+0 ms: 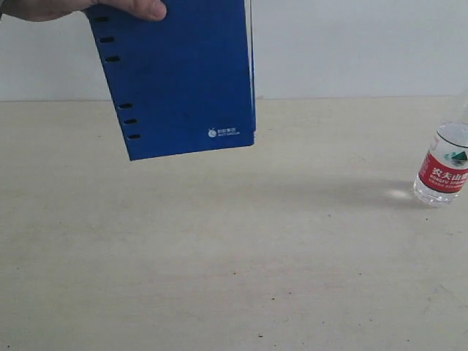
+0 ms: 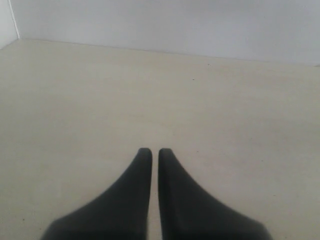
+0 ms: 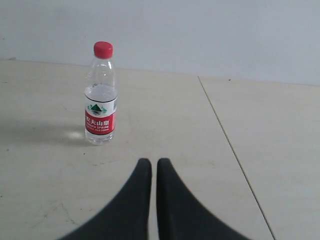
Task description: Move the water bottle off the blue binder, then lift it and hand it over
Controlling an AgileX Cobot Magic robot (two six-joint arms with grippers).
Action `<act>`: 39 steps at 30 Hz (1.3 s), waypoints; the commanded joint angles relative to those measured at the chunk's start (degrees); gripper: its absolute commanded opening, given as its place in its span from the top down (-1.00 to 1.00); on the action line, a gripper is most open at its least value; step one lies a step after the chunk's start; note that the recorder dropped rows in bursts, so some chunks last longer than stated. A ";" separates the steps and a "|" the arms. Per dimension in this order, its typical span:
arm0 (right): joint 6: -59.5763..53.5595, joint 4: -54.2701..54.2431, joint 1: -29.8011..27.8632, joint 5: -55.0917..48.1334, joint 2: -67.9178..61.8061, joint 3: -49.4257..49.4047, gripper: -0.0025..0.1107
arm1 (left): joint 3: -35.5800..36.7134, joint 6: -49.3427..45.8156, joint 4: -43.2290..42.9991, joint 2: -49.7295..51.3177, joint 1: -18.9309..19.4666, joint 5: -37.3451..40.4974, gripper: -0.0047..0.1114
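Note:
The blue binder (image 1: 179, 77) hangs in the air at the upper left of the exterior view, held by a person's hand (image 1: 88, 9) at its top edge, slots along its left side. The water bottle (image 1: 443, 164) stands upright on the table at the far right edge, partly cut off; in the right wrist view the water bottle (image 3: 101, 95) shows whole, red cap up, standing apart from my right gripper (image 3: 149, 164), which is shut with nothing in it. My left gripper (image 2: 150, 152) is shut over bare table, holding nothing. Neither gripper shows in the exterior view.
A pale table (image 1: 234, 256) spans the scene, with a white wall (image 1: 351, 44) behind it. A seam in the table (image 3: 227, 145) runs past the right gripper. The binder throws a faint shadow on the table (image 1: 329, 191).

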State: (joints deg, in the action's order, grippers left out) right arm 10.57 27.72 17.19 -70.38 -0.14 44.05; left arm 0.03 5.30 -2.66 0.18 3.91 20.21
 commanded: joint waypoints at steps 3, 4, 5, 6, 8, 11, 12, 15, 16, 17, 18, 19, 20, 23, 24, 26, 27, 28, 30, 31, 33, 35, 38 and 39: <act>-0.17 0.13 -0.10 0.42 0.14 0.07 0.93 | -0.03 -0.22 0.76 -0.18 0.07 0.14 0.84; -0.17 0.13 -0.10 0.42 0.14 0.07 0.93 | -0.03 -0.22 0.76 -0.18 0.07 0.14 0.84; -0.17 0.13 -0.10 0.42 0.14 0.07 0.93 | -0.03 -0.22 0.76 -0.18 0.07 0.14 0.84; -0.17 0.13 -0.10 0.42 0.14 0.07 0.93 | -0.03 -0.22 0.76 -0.18 0.07 0.14 0.84; -0.17 0.13 -0.10 0.42 0.14 0.07 0.93 | -0.03 -0.22 0.76 -0.18 0.07 0.14 0.84; -0.17 0.13 -0.10 0.42 0.14 0.07 0.93 | -0.03 -0.22 0.76 -0.18 0.07 0.14 0.84; -0.17 0.13 -0.10 0.42 0.14 0.07 0.93 | -0.03 -0.22 0.76 -0.18 0.07 0.14 0.84; -0.17 0.13 -0.10 0.42 0.14 0.07 0.93 | -0.03 -0.22 0.76 -0.18 0.07 0.14 0.84; -0.17 0.13 -0.10 0.42 0.14 0.07 0.93 | -0.03 -0.22 0.76 -0.18 0.07 0.14 0.84; -0.17 0.13 -0.10 0.42 0.14 0.07 0.93 | -0.03 -0.22 0.76 -0.18 0.07 0.14 0.84; -0.17 0.13 -0.10 0.42 0.14 0.07 0.93 | -0.03 -0.22 0.76 -0.18 0.07 0.14 0.84; -0.17 0.13 -0.10 0.42 0.14 0.07 0.93 | -0.03 -0.22 0.76 -0.18 0.07 0.14 0.84; -0.17 0.13 -0.10 0.42 0.14 0.07 0.93 | -0.03 -0.22 0.76 -0.18 0.07 0.14 0.84; -3.06 7.80 -0.10 0.42 0.14 0.07 0.93 | -0.03 -0.22 0.76 -0.18 0.07 0.14 0.84; -2.36 10.23 0.01 0.42 0.14 0.07 0.93 | -0.03 -0.22 0.76 -0.18 0.07 0.14 0.84; 6.56 11.26 0.01 3.54 0.14 0.07 0.93 | -0.03 -0.22 0.76 -0.18 0.07 0.14 0.84; 10.92 12.14 0.01 9.40 0.14 0.07 0.93 | -0.03 -0.22 0.76 -0.18 0.07 0.14 0.84; 15.40 13.36 0.01 16.57 0.14 0.07 0.93 | -0.03 -0.22 0.76 -0.18 0.07 0.14 0.84; 20.55 15.54 -1.03 30.72 0.14 0.07 0.93 | -0.03 -0.22 0.76 -0.18 0.07 0.14 0.84; 21.70 16.13 -2.25 37.98 0.14 -0.05 0.93 | -0.03 -0.22 0.76 -0.18 0.07 0.14 0.84; 22.19 15.85 -7.52 50.32 0.14 -0.19 0.93 | -0.03 -0.22 0.76 -0.18 0.07 0.14 0.84; 23.71 12.88 -15.43 51.86 0.14 -3.43 0.93 | -0.03 -0.22 0.76 -0.18 0.07 0.14 0.84; 23.81 5.47 -21.25 51.93 0.14 -14.49 0.93 | -0.03 -0.22 0.76 -0.18 0.07 0.02 0.84; 23.48 5.97 -20.55 52.16 0.14 -19.26 0.93 | -0.03 -0.22 0.76 -0.18 0.07 0.02 0.84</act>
State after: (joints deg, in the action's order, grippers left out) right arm 34.07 34.96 -3.57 -18.15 -0.11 30.95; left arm 0.03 5.30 -2.44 0.18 3.91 20.21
